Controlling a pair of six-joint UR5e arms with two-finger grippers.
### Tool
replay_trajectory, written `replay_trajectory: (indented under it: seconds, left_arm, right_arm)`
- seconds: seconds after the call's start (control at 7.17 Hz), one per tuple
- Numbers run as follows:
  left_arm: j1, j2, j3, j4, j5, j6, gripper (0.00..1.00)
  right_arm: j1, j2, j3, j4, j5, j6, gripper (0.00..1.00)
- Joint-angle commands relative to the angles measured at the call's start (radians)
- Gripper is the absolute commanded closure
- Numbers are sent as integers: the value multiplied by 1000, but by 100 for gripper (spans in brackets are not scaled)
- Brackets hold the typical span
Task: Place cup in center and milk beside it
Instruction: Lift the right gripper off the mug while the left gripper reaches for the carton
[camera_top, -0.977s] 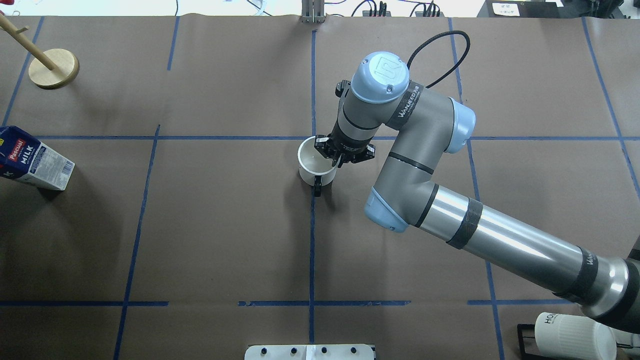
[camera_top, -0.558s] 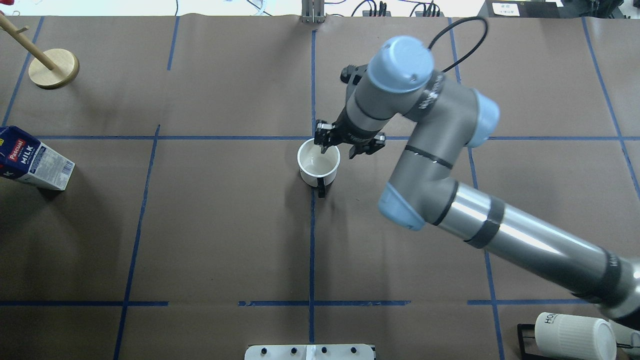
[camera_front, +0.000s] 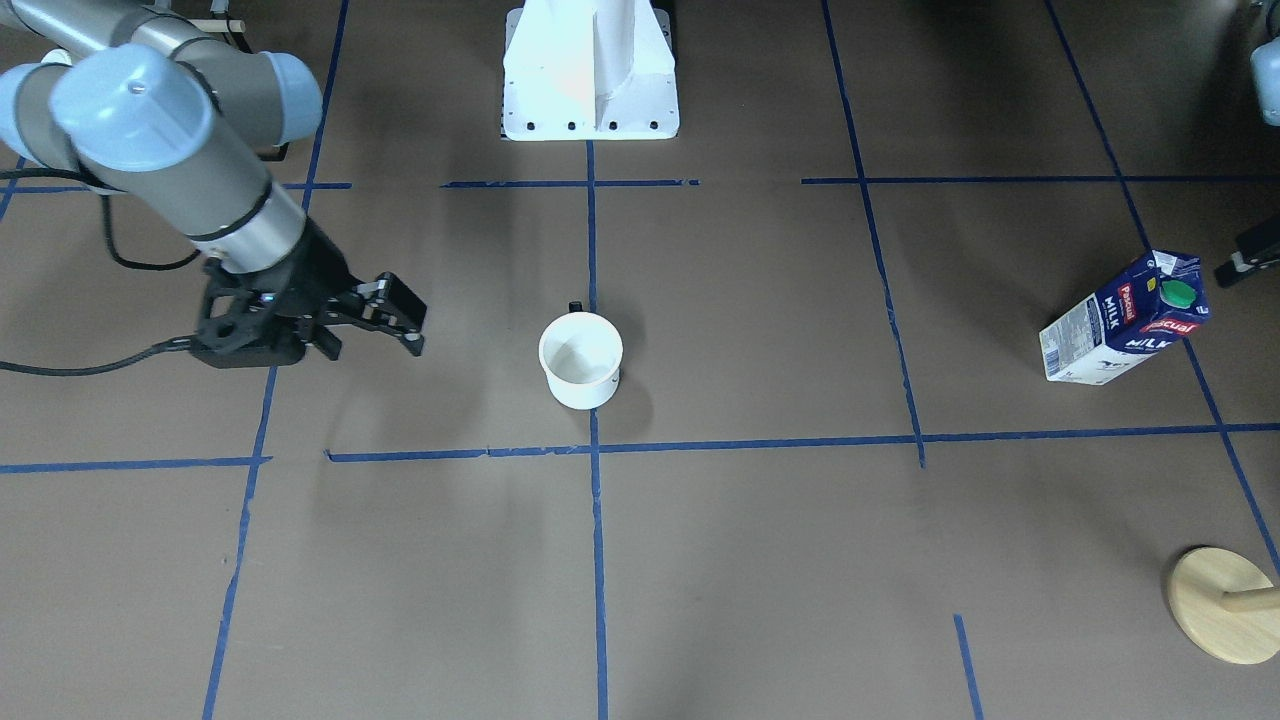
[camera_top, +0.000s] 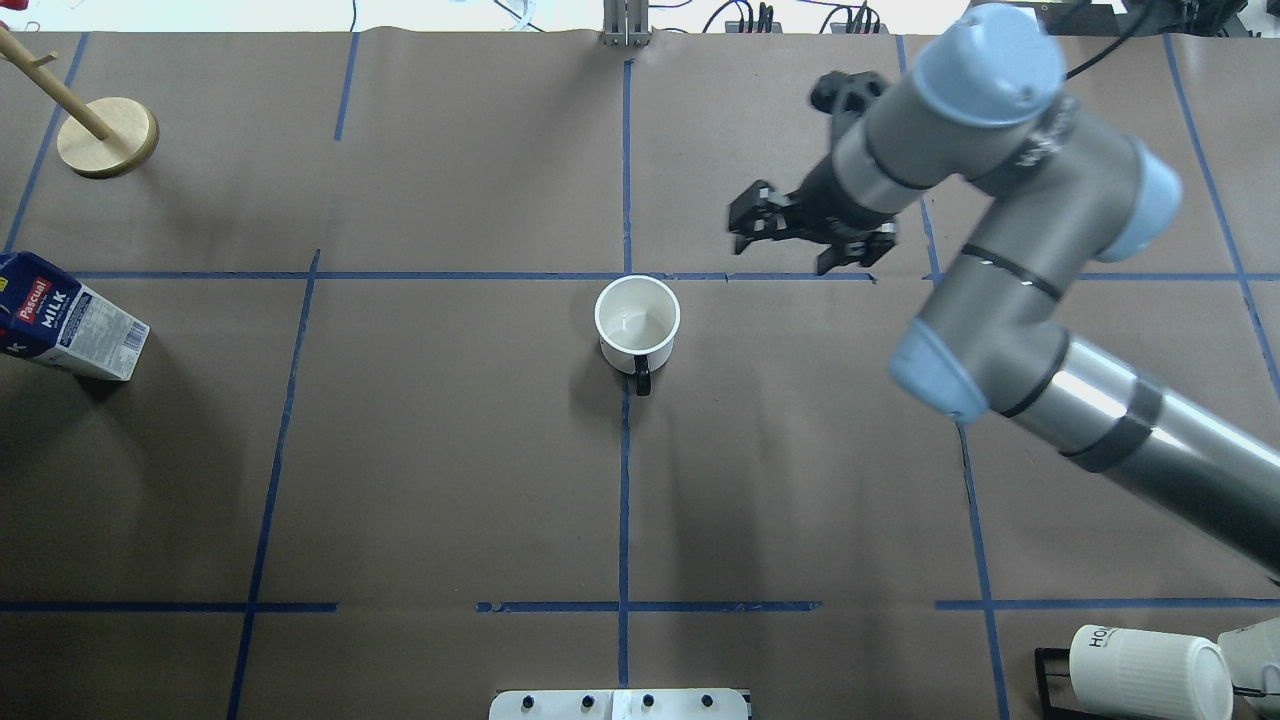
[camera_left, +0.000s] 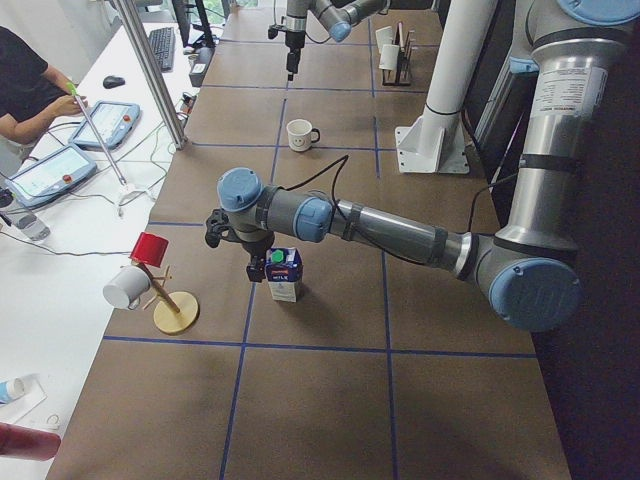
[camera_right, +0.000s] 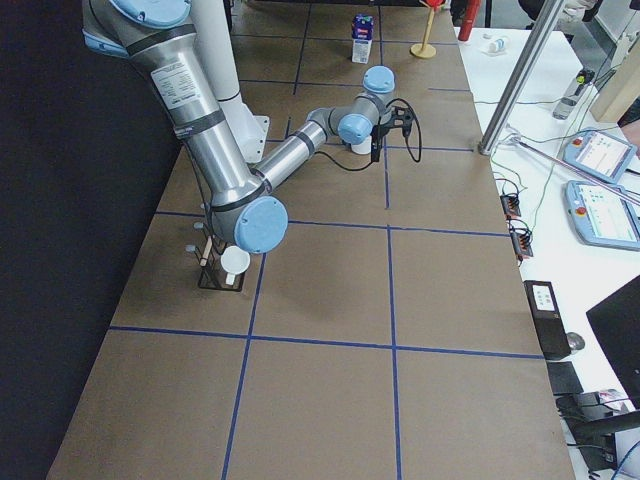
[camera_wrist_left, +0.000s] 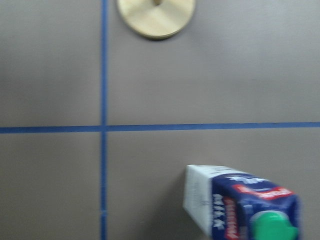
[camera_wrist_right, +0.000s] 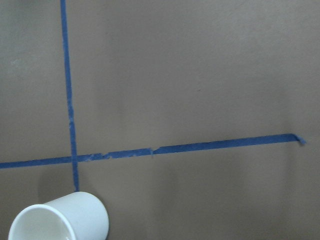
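The white cup (camera_top: 637, 320) stands upright on the central blue tape line, just on the robot's side of the center crossing (camera_top: 626, 276), its black handle toward the robot. It also shows in the front view (camera_front: 581, 360) and the right wrist view (camera_wrist_right: 60, 220). My right gripper (camera_top: 797, 238) is open and empty, raised to the right of the cup and apart from it (camera_front: 368, 325). The milk (camera_top: 62, 318) stands at the far left edge of the table (camera_front: 1125, 318). My left gripper (camera_left: 254, 262) hovers close beside the milk (camera_left: 284, 275); I cannot tell if it is open.
A wooden mug stand (camera_top: 107, 137) is at the far left corner. A ribbed white mug (camera_top: 1150, 670) lies on a black rack at the near right. The robot's white base plate (camera_front: 590, 70) is at the table's near middle edge.
My right gripper let go of the cup's rim, opened, rose and moved away to the right and back. The cup stayed where it was. The milk has not moved.
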Motion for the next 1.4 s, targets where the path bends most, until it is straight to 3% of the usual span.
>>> replay_trajectory:
  seconds: [0.0,0.84,0.98,1.12,1.26]
  left_arm:
    - [60,-9,1,-2,45,-42,0]
    - [169,-3,44,-36,102,-48,0]
    - [178,-3,47,-35,124,-48,38]
    - [178,-11,32,-32,129,-52,94]
    - [178,-30,27,-22,127,-55,100]
  right_arm:
    - [10,-23,13,-1,-9,-15,0]
    - [-14,-25,8,1,-16,-9,0]
    - [-14,-26,7,1,-16,-9,0]
    - [-14,-26,7,1,-14,-7,0]
    - [-11,-29,13,1,-11,-9,0]
